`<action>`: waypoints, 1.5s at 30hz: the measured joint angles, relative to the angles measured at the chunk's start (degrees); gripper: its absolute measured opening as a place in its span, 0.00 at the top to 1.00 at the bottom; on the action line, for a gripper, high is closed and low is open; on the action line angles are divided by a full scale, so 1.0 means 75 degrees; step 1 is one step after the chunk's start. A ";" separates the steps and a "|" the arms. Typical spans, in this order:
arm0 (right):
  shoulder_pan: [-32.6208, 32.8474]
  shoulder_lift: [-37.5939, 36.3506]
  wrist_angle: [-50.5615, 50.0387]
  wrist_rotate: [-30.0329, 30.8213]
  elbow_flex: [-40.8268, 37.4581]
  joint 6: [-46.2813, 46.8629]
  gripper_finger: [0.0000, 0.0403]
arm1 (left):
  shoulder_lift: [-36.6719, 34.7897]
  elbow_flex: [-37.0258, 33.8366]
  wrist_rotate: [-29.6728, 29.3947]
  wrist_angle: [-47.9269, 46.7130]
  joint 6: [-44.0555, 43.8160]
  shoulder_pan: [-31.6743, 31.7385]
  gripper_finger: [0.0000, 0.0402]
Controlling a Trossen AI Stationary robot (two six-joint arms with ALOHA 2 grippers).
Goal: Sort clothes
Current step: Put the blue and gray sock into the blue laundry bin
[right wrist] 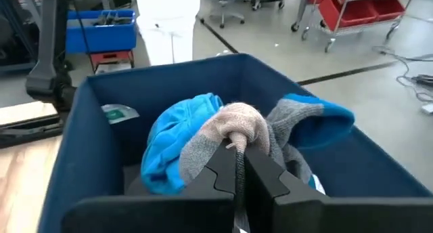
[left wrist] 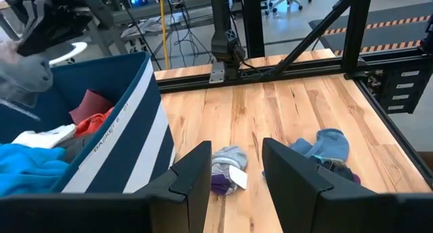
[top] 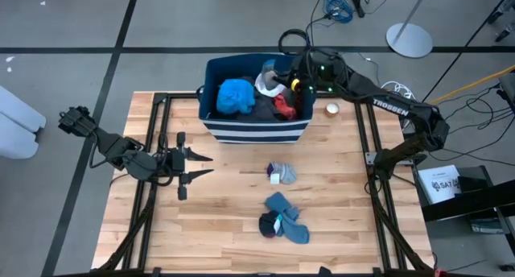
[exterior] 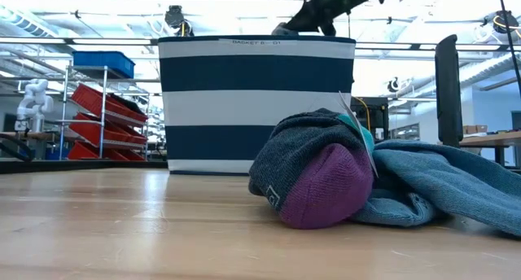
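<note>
while the left hand (top: 201,166) gapes, the trossen-marked right hand (right wrist: 238,166) grips a sock (right wrist: 233,131) over the bin (top: 256,129).

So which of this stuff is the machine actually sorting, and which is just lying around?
Part of the job:
- grey sock, pinched in the right end effector over the striped bin
- bright blue top and red garment in the bin
- sock bundle and blue socks on the table

Just lying about:
- small round white object
- cables on the floor
</note>
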 joint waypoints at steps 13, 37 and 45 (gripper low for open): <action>-0.0010 0.0000 -0.0146 -0.0047 0.0366 0.0061 1.00 | 0.0000 0.0000 0.0000 0.0000 -0.0009 0.0001 0.65; -0.0010 0.0000 -0.0128 0.0591 0.0366 0.0200 0.97 | 0.0000 0.0000 0.0003 -0.0002 -0.0006 0.0000 0.65; -0.0008 0.0003 -0.0128 0.0594 0.0364 0.0204 0.92 | 0.0000 0.0000 0.0003 -0.0002 -0.0006 0.0002 0.65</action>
